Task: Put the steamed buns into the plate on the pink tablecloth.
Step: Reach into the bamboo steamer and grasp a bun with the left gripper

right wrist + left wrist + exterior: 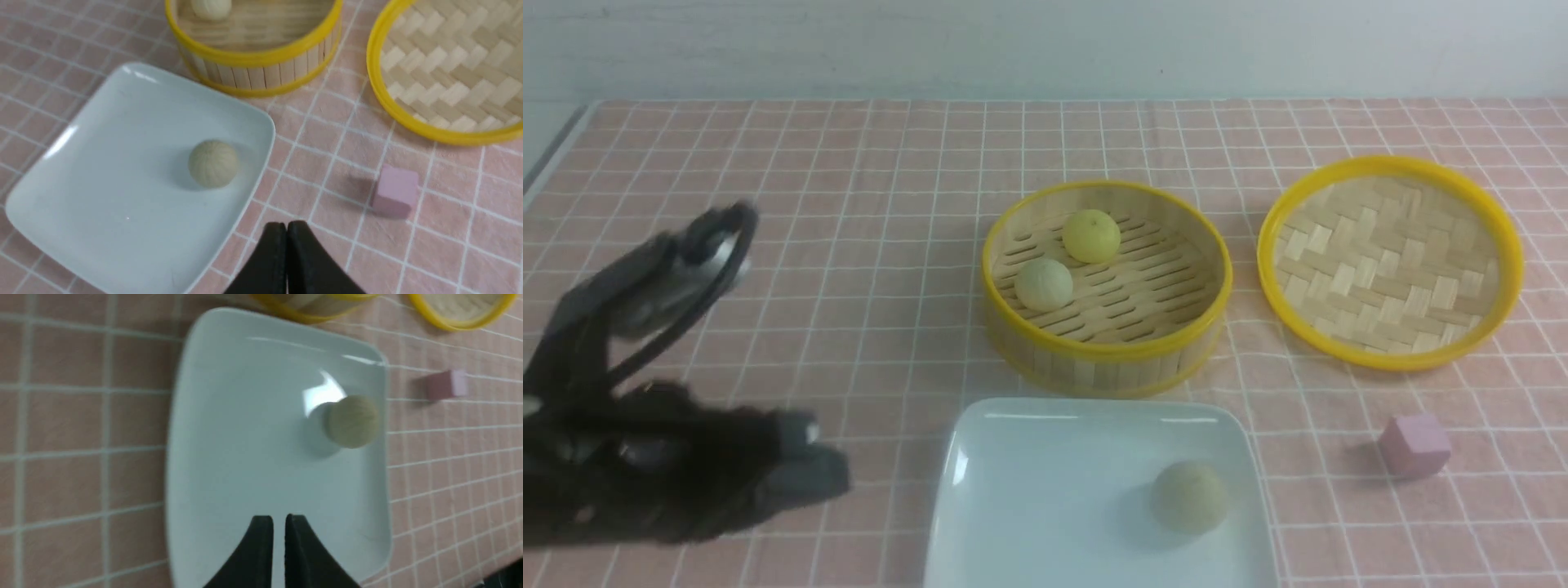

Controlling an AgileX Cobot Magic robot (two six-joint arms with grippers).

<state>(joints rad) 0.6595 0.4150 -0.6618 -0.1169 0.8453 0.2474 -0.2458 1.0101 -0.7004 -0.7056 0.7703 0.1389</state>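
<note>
The white square plate (1045, 490) lies on the pink tablecloth (849, 245) at the front middle. One greyish-beige steamed bun (1190, 496) sits on its right part; it also shows in the left wrist view (352, 421) and the right wrist view (213, 163). A yellow bun (1091, 236) and a second beige bun (1044, 283) lie in the bamboo steamer basket (1107, 359) behind the plate. My left gripper (817, 474) hovers left of the plate; its jaws (279, 522) are shut but for a thin slit and hold nothing. My right gripper (287, 228) is shut and empty, over the cloth beside the plate (122, 163).
The woven bamboo lid (1390, 261) lies upside down to the right of the basket. A small pink cube (1414, 445) sits on the cloth right of the plate, also in the right wrist view (395, 191). The cloth's far edge meets a pale wall.
</note>
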